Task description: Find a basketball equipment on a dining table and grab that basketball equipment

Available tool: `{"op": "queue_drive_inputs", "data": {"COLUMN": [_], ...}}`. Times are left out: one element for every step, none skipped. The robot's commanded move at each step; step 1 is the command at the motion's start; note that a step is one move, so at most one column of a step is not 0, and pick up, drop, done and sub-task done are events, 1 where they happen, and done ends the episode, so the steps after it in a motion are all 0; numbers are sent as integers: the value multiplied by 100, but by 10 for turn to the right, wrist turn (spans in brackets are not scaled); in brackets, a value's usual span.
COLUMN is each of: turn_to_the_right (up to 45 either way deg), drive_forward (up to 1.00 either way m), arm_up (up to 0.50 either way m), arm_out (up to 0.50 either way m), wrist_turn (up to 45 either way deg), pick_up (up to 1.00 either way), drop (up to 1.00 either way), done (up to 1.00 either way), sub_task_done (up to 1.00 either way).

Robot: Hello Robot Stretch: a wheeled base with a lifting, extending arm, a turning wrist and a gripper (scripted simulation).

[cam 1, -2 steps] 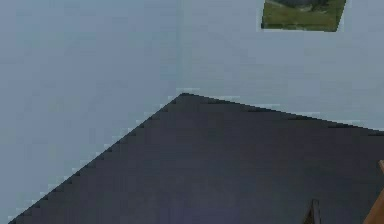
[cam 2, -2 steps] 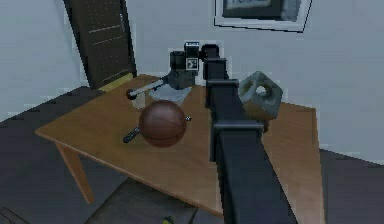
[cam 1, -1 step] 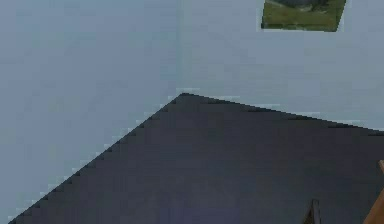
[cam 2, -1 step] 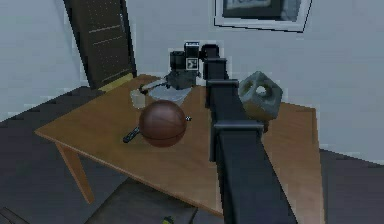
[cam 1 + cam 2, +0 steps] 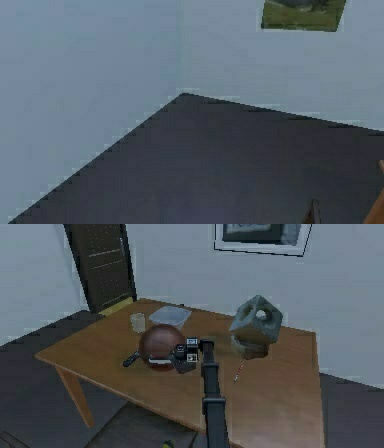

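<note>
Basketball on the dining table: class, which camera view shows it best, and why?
The arm side view: the basketball lies on the table, by the gripper. The forward view takes in dark floor and walls.

Warm browns on the table, cool greys all round.

Arm side view: the table is mid-brown wood, the ball at centre reddish-brown, the sculpture to its right grey-green, the cup pale cream, the dish light grey, the door at upper left dark brown, and the arm black. Forward view: the walls are pale blue-grey, the floor dark charcoal, and the picture at upper right green.
</note>
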Motion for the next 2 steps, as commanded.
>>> {"op": "queue_drive_inputs", "data": {"turn_to_the_right": [0, 0], "drive_forward": [0, 0], "arm_up": [0, 10], "arm_out": [0, 0], "wrist_turn": [0, 0], "pick_up": [100, 0], "drop": [0, 0], "done": [0, 0], "sub_task_done": [0, 0]}}
